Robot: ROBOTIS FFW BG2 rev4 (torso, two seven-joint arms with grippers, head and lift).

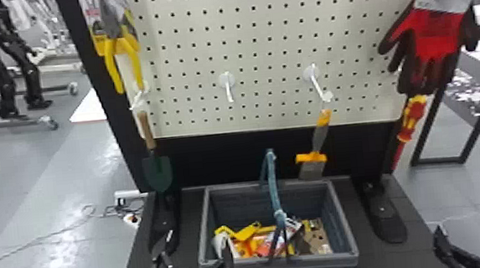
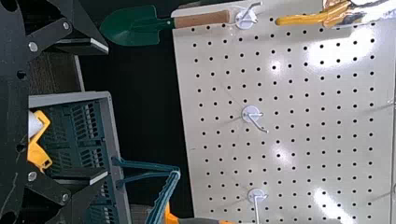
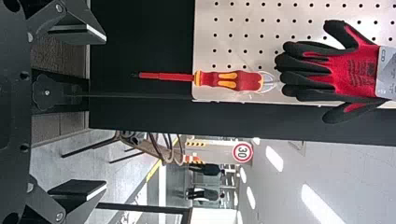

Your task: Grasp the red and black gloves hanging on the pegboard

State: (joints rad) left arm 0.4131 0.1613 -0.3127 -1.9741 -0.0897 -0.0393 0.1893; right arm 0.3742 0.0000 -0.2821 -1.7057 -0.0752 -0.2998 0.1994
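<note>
Red and black gloves [image 1: 427, 37] hung at upper right of pegboard [image 1: 263, 36], untouched | right gripper [image 1: 479, 243] at lower right, jaws spread wide, empty | left gripper [image 1: 193, 266] at bottom left of centre, likewise | reach and grasp judged outstanding

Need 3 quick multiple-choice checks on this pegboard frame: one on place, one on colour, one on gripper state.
1. Where do the gloves hang on the pegboard? A lower left B centre C upper right
2. What colour is the trowel blade? A green B red C white
3. The right gripper is: A shut on the gloves B open C shut on the trowel

1 C: they hang at its upper right edge. 2 A: the blade is green. 3 B: it is spread wide, holding nothing.
</note>
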